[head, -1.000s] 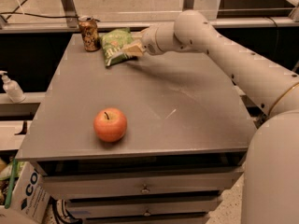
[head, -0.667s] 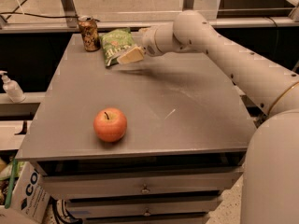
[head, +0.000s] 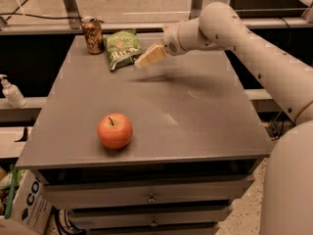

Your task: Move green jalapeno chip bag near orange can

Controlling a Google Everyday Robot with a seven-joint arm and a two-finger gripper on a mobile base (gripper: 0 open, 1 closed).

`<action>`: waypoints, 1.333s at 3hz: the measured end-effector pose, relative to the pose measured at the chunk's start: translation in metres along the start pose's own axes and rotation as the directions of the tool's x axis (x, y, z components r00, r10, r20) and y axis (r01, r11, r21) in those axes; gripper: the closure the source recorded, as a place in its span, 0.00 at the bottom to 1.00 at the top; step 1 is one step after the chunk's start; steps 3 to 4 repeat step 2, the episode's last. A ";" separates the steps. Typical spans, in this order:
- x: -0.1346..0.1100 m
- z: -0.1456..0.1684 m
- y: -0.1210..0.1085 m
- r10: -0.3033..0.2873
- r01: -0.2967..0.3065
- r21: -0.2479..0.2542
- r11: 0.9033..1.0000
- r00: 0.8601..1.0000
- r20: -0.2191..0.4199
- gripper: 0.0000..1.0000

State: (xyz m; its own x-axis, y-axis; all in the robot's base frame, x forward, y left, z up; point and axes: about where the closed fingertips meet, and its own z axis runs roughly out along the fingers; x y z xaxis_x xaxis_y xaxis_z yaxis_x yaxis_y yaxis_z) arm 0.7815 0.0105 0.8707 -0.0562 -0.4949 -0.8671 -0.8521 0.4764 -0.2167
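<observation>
The claw (head: 148,58) hovers just right of the green jalapeno chip bag (head: 121,48), which lies beside the orange can (head: 92,34); the claw is wide apart.

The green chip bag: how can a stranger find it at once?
On the grey table, look at the far left corner, where a can stands. The chip bag lies flat right of it, with the end effector hovering at its right. It alone is green and crinkly; the apple is round and red.

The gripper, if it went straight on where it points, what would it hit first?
Probably the green jalapeno chip bag, lying just ahead of the gripper; the orange can stands beyond it. Depth is unclear.
</observation>
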 end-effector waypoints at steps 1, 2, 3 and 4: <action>0.012 -0.038 -0.028 0.039 -0.039 0.025 0.999 0.999 0.002 0.00; 0.032 -0.084 -0.061 0.118 -0.119 0.091 0.989 0.993 0.021 0.00; 0.032 -0.084 -0.061 0.118 -0.119 0.091 0.989 0.993 0.021 0.00; 0.032 -0.084 -0.061 0.118 -0.119 0.091 0.989 0.993 0.021 0.00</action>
